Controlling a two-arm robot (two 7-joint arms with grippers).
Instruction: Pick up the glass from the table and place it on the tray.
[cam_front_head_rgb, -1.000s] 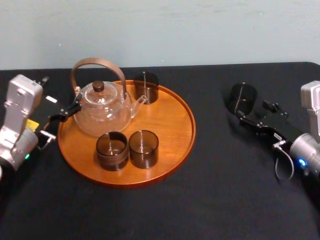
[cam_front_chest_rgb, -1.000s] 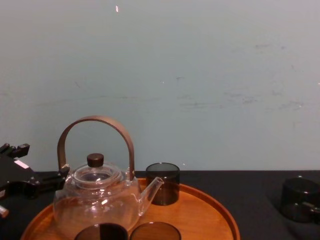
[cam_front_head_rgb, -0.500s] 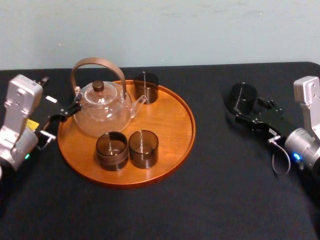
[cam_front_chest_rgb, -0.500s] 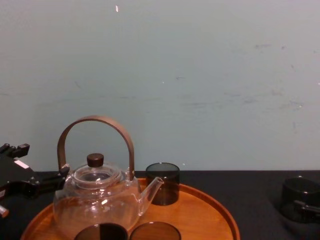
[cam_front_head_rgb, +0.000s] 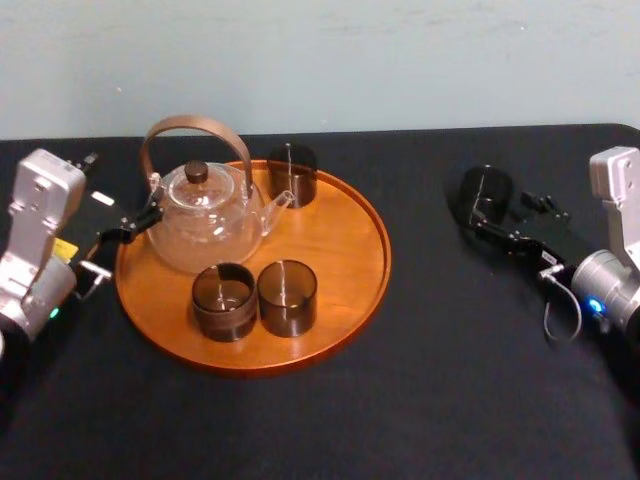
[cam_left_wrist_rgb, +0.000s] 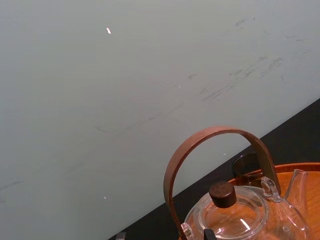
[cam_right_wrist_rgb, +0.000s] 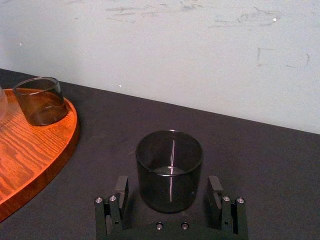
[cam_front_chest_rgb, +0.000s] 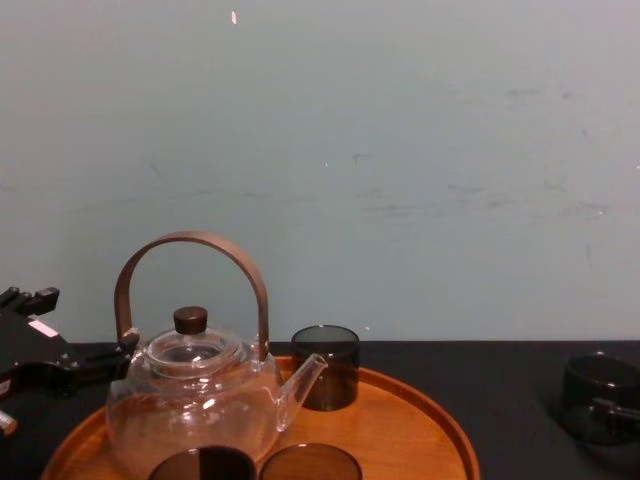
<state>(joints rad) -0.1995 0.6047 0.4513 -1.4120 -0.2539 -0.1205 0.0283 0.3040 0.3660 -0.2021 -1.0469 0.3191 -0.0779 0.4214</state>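
A dark smoked glass (cam_front_head_rgb: 478, 190) (cam_right_wrist_rgb: 170, 167) (cam_front_chest_rgb: 598, 390) stands upright on the black table (cam_front_head_rgb: 420, 400), right of the tray. My right gripper (cam_front_head_rgb: 497, 212) (cam_right_wrist_rgb: 167, 192) is open, with one finger on each side of the glass's base and a gap at both sides. The round orange-brown tray (cam_front_head_rgb: 335, 245) (cam_right_wrist_rgb: 30, 150) (cam_front_chest_rgb: 420, 420) sits at centre left. My left gripper (cam_front_head_rgb: 125, 235) (cam_front_chest_rgb: 60, 368) hangs open at the tray's left edge, beside the teapot, holding nothing.
On the tray stand a glass teapot (cam_front_head_rgb: 205, 218) (cam_left_wrist_rgb: 240, 220) with a brown arched handle and three dark glasses (cam_front_head_rgb: 292, 172) (cam_front_head_rgb: 224, 300) (cam_front_head_rgb: 287, 297). Bare black tabletop lies between the tray and the right glass. A pale wall closes the back.
My right gripper has slid forward, and its open fingers now straddle the glass on the table. The glass, the tray's contents and the left arm have stayed put.
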